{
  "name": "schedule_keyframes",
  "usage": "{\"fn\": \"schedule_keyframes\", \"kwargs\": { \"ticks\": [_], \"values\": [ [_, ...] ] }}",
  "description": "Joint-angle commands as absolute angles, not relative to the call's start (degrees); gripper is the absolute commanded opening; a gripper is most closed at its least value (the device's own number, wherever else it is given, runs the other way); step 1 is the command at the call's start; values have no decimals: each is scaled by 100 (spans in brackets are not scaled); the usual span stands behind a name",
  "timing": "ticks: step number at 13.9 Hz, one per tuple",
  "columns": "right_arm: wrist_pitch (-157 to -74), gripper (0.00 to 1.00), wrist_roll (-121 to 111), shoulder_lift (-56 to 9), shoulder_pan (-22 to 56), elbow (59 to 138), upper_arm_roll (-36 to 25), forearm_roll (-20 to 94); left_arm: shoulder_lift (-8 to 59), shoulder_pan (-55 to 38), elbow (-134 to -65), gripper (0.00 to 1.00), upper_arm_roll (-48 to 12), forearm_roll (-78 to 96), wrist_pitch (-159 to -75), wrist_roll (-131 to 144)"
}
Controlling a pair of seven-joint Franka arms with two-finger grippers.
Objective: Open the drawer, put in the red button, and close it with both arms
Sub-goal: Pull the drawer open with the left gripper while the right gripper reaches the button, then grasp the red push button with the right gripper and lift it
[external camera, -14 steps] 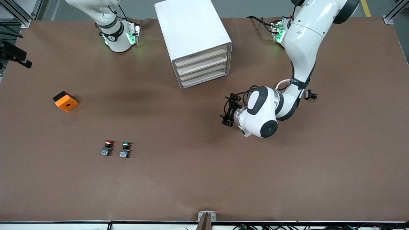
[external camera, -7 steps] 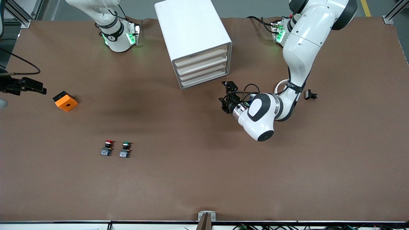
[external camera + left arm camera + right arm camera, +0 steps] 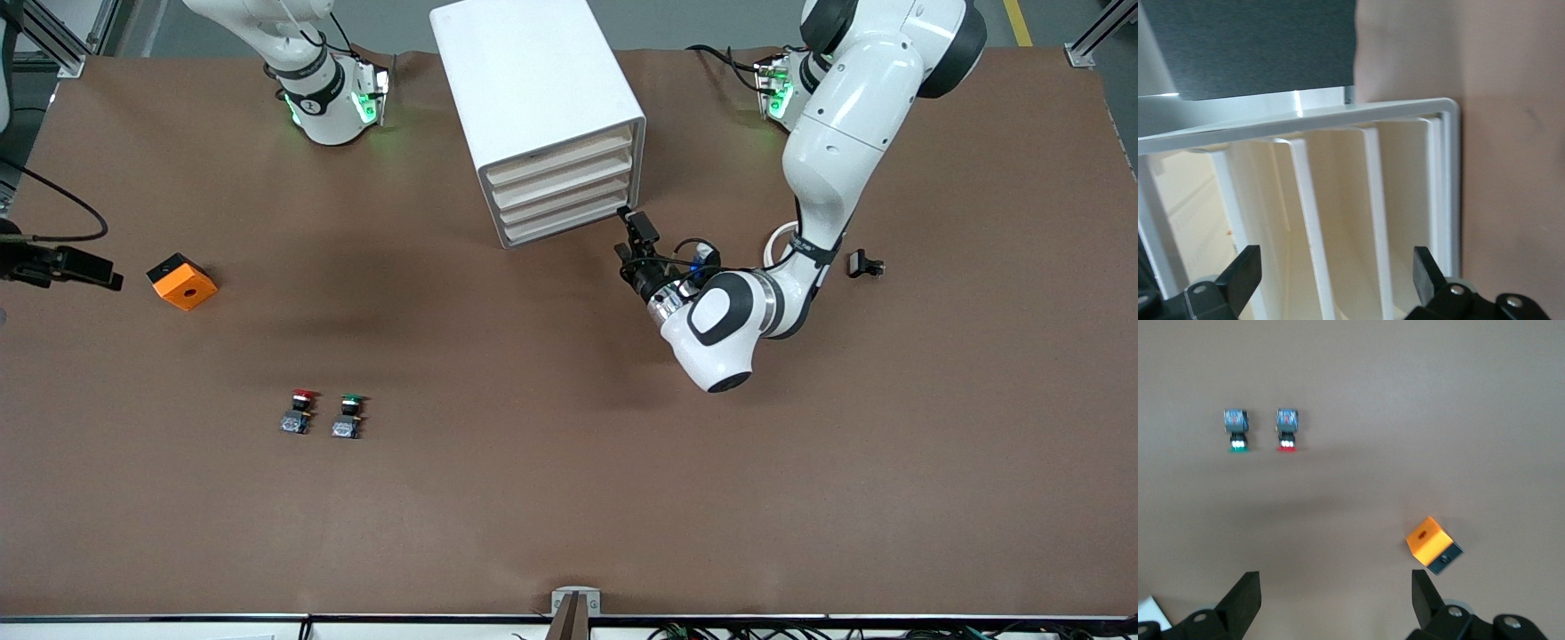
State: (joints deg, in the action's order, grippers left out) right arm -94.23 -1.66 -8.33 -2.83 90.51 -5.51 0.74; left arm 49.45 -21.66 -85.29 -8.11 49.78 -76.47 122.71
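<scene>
Brown table [image 3: 569, 498] carries: white drawer cabinet [image 3: 533, 98], orange block [image 3: 182, 281], red button [image 3: 298, 412] beside green button [image 3: 348, 416], small black part [image 3: 864, 264].

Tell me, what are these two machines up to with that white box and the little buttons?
The left gripper hangs in front of the white cabinet, fingers open, at its middle drawers. All four drawers are shut. The right gripper, open and holding nothing, hangs over the table near an orange block. The red button sits untouched beside a green button.
</scene>
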Motion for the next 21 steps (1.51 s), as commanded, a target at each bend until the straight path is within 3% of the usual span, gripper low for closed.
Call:
{"fn": "schedule_keyframes", "kwargs": {
  "ticks": [1, 2, 18, 20, 21],
  "values": [
    [-10079, 100, 281, -1018, -36, 9404, -527, 105, 4922, -2188, -8578, 76, -861, 5325, -7235, 12498],
    [-10272, 100, 368, -1185, -9, 9422, -527, 123, 4913, -2197, -8578, 73, -861, 5352, -7103, 12507],
    [-13287, 100, 650, -3602, 422, 9527, -519, 615, 4975, -2909, -8921, 68, -853, 5335, -7154, 12410],
    [-13595, 100, 659, -3770, 466, 9536, -519, 650, 4983, -2979, -9000, 62, -853, 5300, -7189, 12410],
    [-13701, 100, 659, -3840, 535, 9536, -519, 720, 4983, -2979, -9078, 52, -853, 5282, -7250, 12410]
  ]
}}
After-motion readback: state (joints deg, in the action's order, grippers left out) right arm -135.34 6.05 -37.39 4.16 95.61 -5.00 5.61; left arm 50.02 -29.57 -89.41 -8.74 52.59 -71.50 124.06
